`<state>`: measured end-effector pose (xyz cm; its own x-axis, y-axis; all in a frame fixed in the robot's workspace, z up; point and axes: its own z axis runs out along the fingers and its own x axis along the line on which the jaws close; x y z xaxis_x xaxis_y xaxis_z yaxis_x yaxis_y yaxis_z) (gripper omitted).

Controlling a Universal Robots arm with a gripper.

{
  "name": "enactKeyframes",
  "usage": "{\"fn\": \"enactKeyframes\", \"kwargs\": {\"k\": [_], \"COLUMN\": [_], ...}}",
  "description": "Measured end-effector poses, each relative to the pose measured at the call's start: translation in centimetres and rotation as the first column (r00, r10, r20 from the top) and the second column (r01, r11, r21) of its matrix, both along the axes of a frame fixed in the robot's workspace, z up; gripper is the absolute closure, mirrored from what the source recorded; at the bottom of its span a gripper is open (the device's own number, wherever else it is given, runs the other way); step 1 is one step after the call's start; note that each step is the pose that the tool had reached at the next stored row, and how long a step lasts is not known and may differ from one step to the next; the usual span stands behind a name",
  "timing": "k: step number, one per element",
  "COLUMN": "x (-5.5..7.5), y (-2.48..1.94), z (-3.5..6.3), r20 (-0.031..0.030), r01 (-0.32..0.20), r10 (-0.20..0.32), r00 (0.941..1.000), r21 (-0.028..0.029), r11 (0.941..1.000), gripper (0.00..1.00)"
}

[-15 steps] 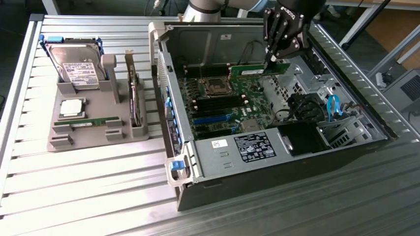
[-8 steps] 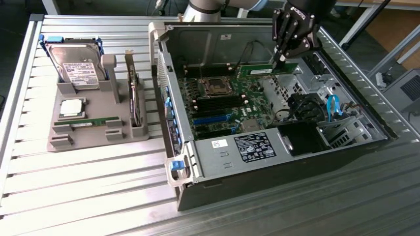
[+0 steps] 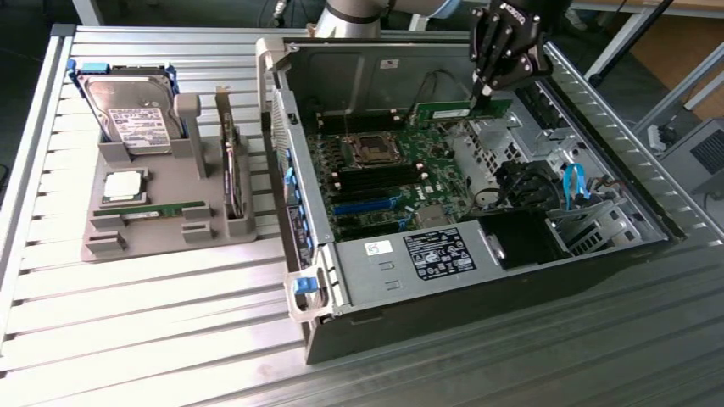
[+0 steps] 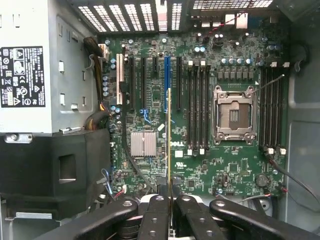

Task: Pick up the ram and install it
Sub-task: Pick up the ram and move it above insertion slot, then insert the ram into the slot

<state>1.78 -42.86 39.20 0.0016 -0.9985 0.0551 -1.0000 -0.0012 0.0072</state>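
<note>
In the exterior view my gripper (image 3: pixel 489 91) hangs over the far part of the open computer case (image 3: pixel 339 326), shut on the ram (image 3: pixel 443 113), a long green stick held level above the motherboard (image 3: pixel 391 174). The wrist view looks straight down. There the ram (image 4: pixel 169 132) shows edge-on as a thin line between my black fingers (image 4: pixel 155 212), above the motherboard (image 4: pixel 225 165), beside the blue slot (image 4: pixel 166 82) and short of the black memory slots (image 4: pixel 198 107). The empty processor socket (image 4: pixel 235 114) lies beyond those slots.
A grey holder (image 3: pixel 169 233) at the exterior view's left carries a hard drive (image 3: pixel 134 119), a square processor chip (image 3: pixel 125 186) and another green stick (image 3: pixel 153 209). Inside the case sit the power supply (image 3: pixel 421 254), a heatsink (image 4: pixel 143 144), cables (image 3: pixel 571 182) and a drive cage (image 3: pixel 594 225).
</note>
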Motion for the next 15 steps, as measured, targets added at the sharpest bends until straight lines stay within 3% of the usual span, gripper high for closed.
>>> {"fn": "enactKeyframes", "kwargs": {"k": [2,4,5,15], "x": [0.0,0.0,0.1,0.1], "y": [0.97,1.25,1.63,1.69], "z": [0.0,0.0,0.0,0.0], "r20": [0.0,0.0,0.0,0.0], "r01": [0.0,0.0,0.0,0.0], "r10": [0.0,0.0,0.0,0.0], "r00": [1.0,1.0,1.0,1.0], "r21": [-0.0001,-0.0013,-0.0022,-0.0024], "r11": [1.0,1.0,1.0,1.0], "gripper": [0.89,0.89,0.89,0.89]}}
